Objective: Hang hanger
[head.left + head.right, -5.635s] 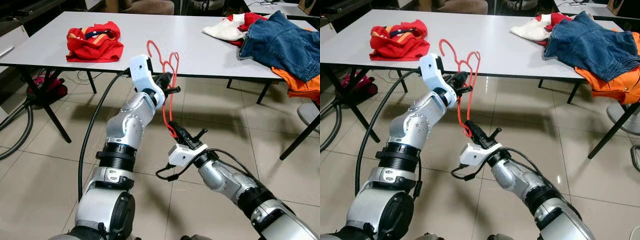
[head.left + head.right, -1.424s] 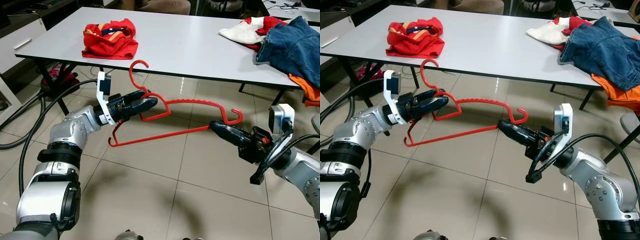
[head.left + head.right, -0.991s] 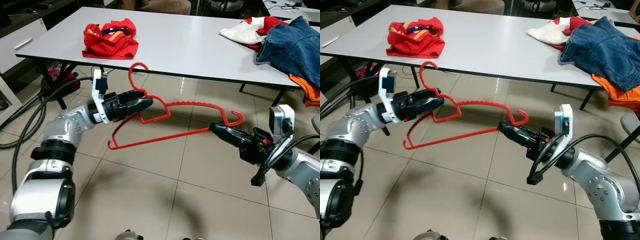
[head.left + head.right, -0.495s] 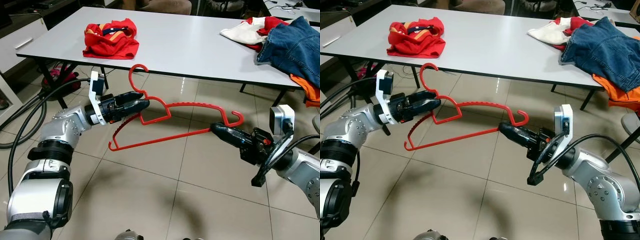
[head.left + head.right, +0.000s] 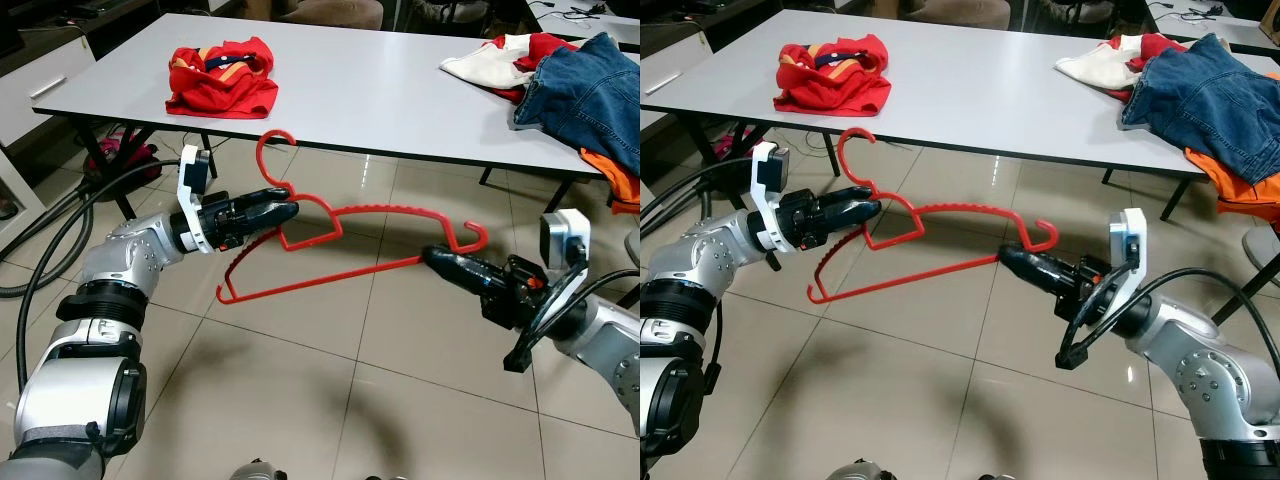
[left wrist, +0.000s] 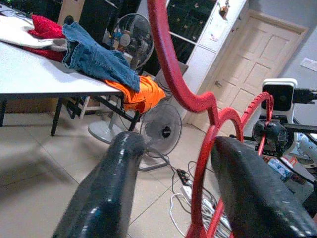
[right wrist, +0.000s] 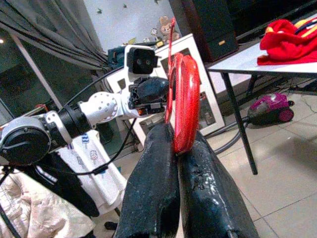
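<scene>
A red hanger (image 5: 345, 240) is held in the air above the tiled floor (image 5: 330, 370), just in front of the near edge of the white desk (image 5: 350, 80). Its far shoulder end is pinched by the right pincer (image 5: 432, 259), fingers pressed together. The left pincer (image 5: 285, 210) is spread around the neck below the hook, which rises close to the desk edge. On the desk, a red garment (image 5: 220, 78) and a jeans pile (image 5: 580, 85) lie well back from the hanger. Open floor is seen below it.
</scene>
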